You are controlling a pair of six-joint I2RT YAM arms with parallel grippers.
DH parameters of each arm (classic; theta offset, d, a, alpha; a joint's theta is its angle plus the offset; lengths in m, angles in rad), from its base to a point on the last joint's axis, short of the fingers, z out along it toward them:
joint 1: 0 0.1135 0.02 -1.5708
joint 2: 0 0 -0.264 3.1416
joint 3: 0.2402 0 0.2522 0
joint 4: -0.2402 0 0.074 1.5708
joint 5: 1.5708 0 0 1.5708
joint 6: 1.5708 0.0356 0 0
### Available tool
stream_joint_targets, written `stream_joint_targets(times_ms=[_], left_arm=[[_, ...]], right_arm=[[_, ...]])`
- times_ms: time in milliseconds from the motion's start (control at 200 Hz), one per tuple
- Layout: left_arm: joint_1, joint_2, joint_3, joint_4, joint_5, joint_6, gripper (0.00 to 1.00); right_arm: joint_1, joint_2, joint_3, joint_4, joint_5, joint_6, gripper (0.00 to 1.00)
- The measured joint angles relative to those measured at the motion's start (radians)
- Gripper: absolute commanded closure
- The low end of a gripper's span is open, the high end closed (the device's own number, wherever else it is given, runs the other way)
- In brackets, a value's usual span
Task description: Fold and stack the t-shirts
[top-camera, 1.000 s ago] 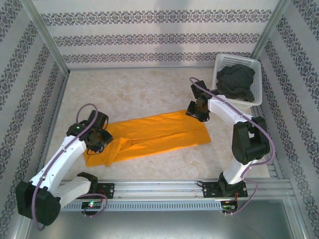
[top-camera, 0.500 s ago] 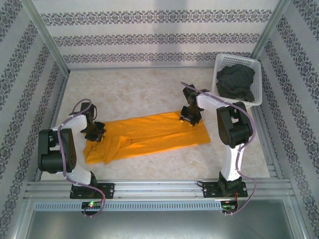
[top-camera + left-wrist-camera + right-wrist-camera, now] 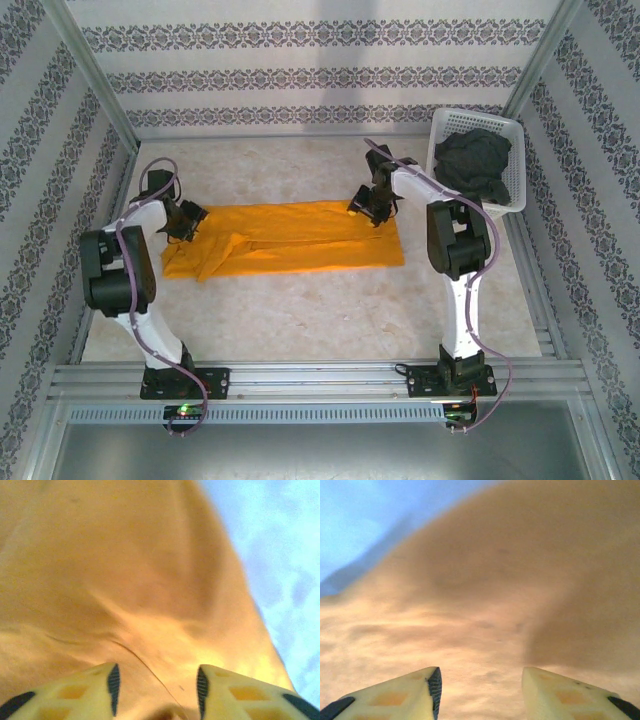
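The orange shirt [image 3: 300, 240] lies as a long, narrow band across the middle of the table [image 3: 300, 320], with the left gripper [image 3: 185, 222] low on its bunched left end and the right gripper [image 3: 372, 205] at its far right corner. Both stand about half open against the cloth, and I cannot tell whether either pinches any. The grey shirt [image 3: 475, 165] sits crumpled in the basket [image 3: 517, 128], so the first shirt's lengthwise fold seems the step in hand, and folding the band end over end next would call for a firm pinch on both corners of one end.
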Motion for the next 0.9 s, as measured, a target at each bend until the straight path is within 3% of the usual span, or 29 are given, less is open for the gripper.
stream_joint_targets(times_ms=[150,370,759,899], left_arm=[[0.0,-0.079,-0.022,0.047,0.094,0.105,0.51],[-0.002,-0.013,-0.088,0.081,0.155,0.183,0.55],[-0.069,0.033,-0.129,0.146,0.172,0.228,0.57],[-0.094,0.016,-0.164,0.152,0.168,0.229,0.66]], right_arm=[[0.01,-0.092,-0.029,0.058,-0.037,-0.065,0.46],[0.048,-0.231,-0.125,0.147,-0.119,-0.088,0.45],[0.072,-0.244,-0.191,0.189,-0.167,-0.077,0.46],[0.072,-0.244,-0.191,0.201,-0.172,-0.073,0.46]])
